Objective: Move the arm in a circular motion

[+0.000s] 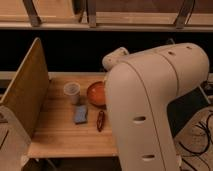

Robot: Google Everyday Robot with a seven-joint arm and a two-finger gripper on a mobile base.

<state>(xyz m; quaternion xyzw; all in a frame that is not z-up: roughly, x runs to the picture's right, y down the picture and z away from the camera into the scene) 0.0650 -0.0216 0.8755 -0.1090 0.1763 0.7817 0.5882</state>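
Observation:
The arm (150, 100) is a very large cream-beige body of thick rounded segments with small dark oval holes. It fills the right half of the camera view, from the bottom edge up to a bend at the upper right. It narrows to a knobby end (116, 57) above the table's back right part. The gripper is not in view; it lies beyond the knobby end, hidden by the arm.
A wooden table (60, 135) carries a clear plastic cup (72, 92), an orange bowl (96, 93) partly behind the arm, a blue sponge (81, 114) and a thin red-brown item (100, 120). A wooden panel (25, 92) stands along the left edge. Cables (200, 135) lie on the floor at right.

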